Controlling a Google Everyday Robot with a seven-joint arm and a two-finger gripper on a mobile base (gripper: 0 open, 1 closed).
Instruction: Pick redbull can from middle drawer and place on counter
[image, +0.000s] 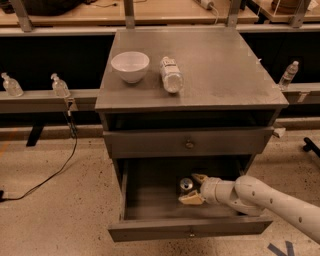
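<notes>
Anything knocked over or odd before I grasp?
Only the water bottle: it lies on its side on the counter beside the bowl. The gripper sits in the middle drawer, open around the upright redbull can.

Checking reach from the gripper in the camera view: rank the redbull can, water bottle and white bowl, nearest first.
1. redbull can, in the middle drawer, right at the gripper.
2. water bottle, lying on the counter, near its middle.
3. white bowl, left of the bottle.
</notes>
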